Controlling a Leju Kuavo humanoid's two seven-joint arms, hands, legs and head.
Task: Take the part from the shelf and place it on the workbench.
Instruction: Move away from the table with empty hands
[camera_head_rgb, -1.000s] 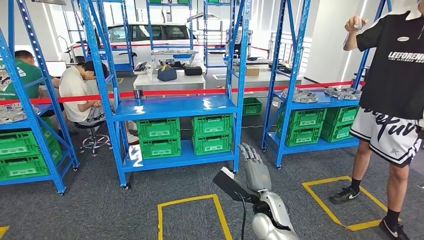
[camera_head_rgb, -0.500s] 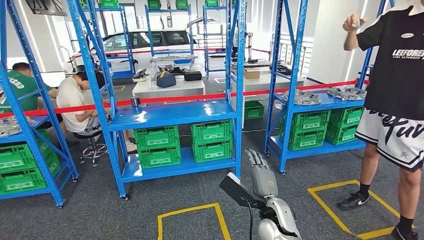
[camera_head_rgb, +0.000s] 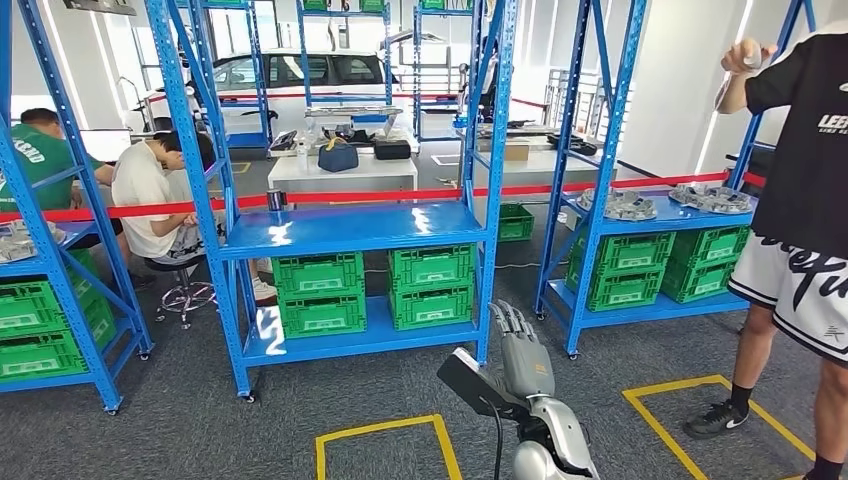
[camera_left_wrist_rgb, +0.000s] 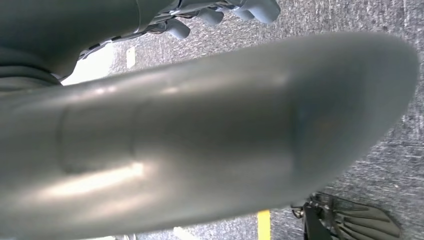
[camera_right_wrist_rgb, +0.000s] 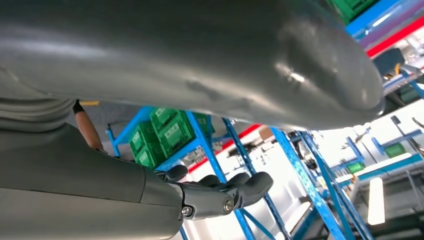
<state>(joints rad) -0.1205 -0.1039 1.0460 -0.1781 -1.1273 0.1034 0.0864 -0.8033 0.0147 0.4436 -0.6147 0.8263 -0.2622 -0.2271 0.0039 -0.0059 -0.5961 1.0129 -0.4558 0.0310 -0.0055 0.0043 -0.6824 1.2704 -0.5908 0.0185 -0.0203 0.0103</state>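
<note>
Right hand (camera_head_rgb: 520, 350) raised before the blue shelf (camera_head_rgb: 350, 228), fingers straight and apart, holding nothing; left hand (camera_left_wrist_rgb: 220, 12) fingers curled, grasp unclear; parts (camera_head_rgb: 618, 205) on the right shelf.

The robot's silver, glossy right forearm (camera_head_rgb: 548, 440) ends in a grey many-fingered right hand (camera_head_rgb: 522, 345); a flat black rectangular block (camera_head_rgb: 477, 381) sits at the wrist, a thin black cable (camera_head_rgb: 495, 438) trailing below; a small orange logo (camera_right_wrist_rgb: 187, 210) marks the hand's grey cover.

crates (camera_head_rgb: 373, 285) under middle shelf (camera_head_rgb: 350, 228) | parts (camera_head_rgb: 667, 200) on right shelf (camera_head_rgb: 650, 212) | person (camera_head_rgb: 800, 190) far right
</note>
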